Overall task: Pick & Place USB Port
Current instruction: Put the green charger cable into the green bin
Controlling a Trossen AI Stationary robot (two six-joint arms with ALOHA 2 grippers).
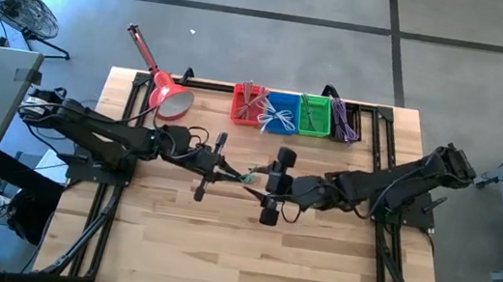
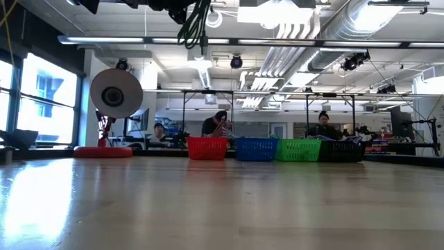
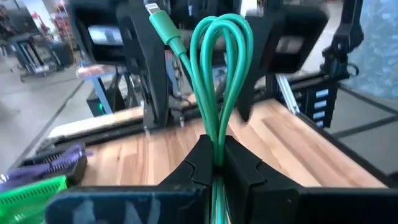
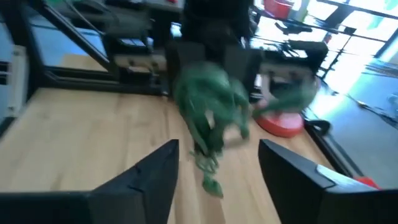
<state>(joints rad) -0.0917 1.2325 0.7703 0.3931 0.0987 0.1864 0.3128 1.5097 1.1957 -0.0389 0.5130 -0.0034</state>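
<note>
Left gripper [image 3: 216,163] clamped on a looped green cable [image 3: 221,74], above mid-table.

Cable loops stand up from the shut fingers, its plug end free; in the high view it hangs between both grippers. Right gripper [image 4: 217,165] faces it with fingers spread wide, holding nothing. Beyond, along the table's far edge, sit red [image 1: 247,104], blue [image 1: 281,112] and green [image 1: 314,114] baskets, beside a red lamp [image 1: 169,97].
</note>
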